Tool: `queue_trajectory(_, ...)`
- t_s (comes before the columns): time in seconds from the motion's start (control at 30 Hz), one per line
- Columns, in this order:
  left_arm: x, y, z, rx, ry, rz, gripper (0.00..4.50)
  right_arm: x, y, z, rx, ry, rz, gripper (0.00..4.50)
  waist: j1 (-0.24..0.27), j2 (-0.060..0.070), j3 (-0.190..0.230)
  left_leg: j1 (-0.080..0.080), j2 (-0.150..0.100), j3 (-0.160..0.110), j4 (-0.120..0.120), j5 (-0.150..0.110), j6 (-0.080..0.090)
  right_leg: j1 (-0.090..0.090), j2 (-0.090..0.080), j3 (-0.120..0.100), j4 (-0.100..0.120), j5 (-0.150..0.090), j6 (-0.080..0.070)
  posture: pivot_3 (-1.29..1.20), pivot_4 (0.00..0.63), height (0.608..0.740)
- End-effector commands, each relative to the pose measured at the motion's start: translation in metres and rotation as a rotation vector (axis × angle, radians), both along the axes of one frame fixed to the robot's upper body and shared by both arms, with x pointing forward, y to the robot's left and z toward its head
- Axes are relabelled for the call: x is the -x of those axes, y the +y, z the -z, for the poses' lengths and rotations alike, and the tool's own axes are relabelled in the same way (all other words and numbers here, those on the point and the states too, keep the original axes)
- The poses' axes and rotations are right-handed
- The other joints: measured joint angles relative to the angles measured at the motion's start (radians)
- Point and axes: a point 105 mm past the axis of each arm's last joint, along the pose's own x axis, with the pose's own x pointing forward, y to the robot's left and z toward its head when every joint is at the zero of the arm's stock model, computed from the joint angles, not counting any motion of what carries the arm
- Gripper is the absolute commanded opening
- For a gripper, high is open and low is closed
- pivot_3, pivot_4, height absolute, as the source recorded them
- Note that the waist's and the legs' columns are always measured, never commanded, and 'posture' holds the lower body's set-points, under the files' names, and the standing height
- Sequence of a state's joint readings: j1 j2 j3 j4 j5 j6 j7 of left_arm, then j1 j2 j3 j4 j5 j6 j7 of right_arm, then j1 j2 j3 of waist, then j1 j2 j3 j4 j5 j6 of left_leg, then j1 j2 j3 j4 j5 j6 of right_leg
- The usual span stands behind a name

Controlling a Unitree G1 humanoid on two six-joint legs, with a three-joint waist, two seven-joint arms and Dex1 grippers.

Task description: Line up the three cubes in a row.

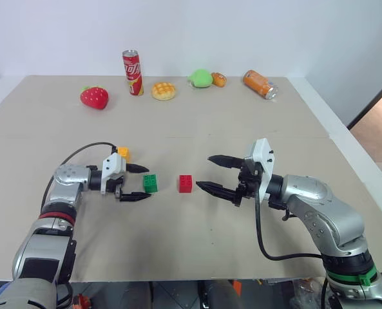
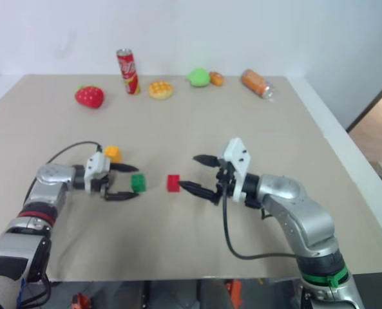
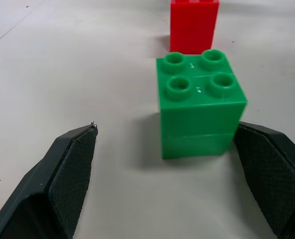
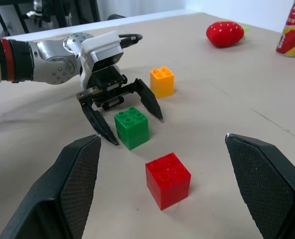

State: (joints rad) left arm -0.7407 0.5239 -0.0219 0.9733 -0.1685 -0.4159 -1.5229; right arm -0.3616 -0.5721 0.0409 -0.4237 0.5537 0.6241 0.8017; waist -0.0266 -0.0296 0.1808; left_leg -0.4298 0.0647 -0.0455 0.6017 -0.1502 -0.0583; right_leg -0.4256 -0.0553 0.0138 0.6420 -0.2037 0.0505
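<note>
The green cube [image 1: 150, 183] sits on the table between the tips of my open left gripper [image 1: 149, 182], closer to one finger [image 3: 266, 174]; nothing grips it. A short gap to its right stands the red cube [image 1: 186, 183], level with the green one. The orange-yellow cube [image 1: 122, 153] rests farther back, just behind the left gripper's body. My right gripper [image 1: 203, 172] hovers wide open just right of the red cube, pointing toward it, with nothing between its fingers.
Along the table's far edge stand a red soda can [image 1: 133, 72], a strawberry toy [image 1: 95, 97], a yellow bun toy [image 1: 163, 91], a green toy [image 1: 201, 78] and a toppled orange bottle [image 1: 259, 84]. The table's right edge [image 1: 352, 154] is close to my right arm.
</note>
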Motion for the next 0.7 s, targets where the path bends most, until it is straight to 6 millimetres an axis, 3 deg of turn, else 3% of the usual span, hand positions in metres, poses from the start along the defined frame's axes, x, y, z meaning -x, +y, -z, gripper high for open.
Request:
queue_trajectory(0.03,0.007,0.012,-0.007,-0.002,-0.009,0.0,4.43,0.001,0.002,-0.008,-0.012,-0.039,-0.015,4.14,0.0,0.0,0.0,0.0,0.0,0.0,0.0,0.0,0.0,0.0,0.0,0.0,0.0,0.0,0.0,0.0,0.15,0.74)
queue_trajectory(0.27,0.024,0.033,-0.021,-0.004,-0.023,-0.034,4.43,0.0,0.002,-0.009,-0.013,-0.044,-0.018,4.14,0.001,0.0,0.0,0.0,0.0,0.0,0.0,0.0,0.0,-0.001,0.0,0.0,0.0,0.0,-0.001,0.0,0.15,0.74)
queue_trajectory(0.57,0.049,0.047,-0.074,0.321,-0.036,-0.43,4.43,-0.019,0.0,-0.012,-0.031,-0.085,0.06,4.14,0.001,0.0,0.0,0.0,0.001,0.0,0.0,0.0,0.0,-0.001,-0.001,0.0,0.0,0.0,-0.001,0.0,0.15,0.74)
queue_trajectory(0.7,0.065,0.068,-0.079,0.438,0.011,-0.635,4.43,-0.027,-0.003,-0.015,-0.042,-0.096,0.084,4.14,0.001,0.0,0.0,0.001,0.001,0.001,0.0,0.0,0.0,0.0,-0.001,0.0,0.0,0.0,-0.001,0.0,0.15,0.74)
